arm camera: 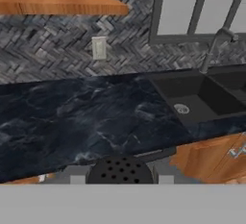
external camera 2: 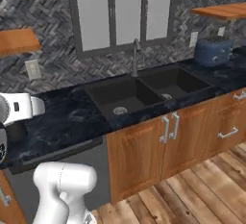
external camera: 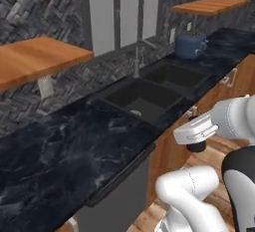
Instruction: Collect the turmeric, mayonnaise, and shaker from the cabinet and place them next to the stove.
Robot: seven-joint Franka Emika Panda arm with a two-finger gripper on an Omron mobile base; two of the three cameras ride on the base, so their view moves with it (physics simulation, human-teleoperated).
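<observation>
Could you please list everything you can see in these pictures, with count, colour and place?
shelf boards: two, orange-brown, on the wall either side of the window
counter: one, black marbled, along the wall
sink: one, dark, two basins, set in the counter
faucet: one, grey, behind the sink
toaster: one, blue, on the counter right of the sink
window: one, pale panes, above the sink
wall outlets: three, pale, on the backsplash
cupboards: several doors, brown wood, metal handles, under the counter
shaker: one, dark, perforated top, in the gripper
gripper: one, shut on the shaker
arm: one, white
</observation>
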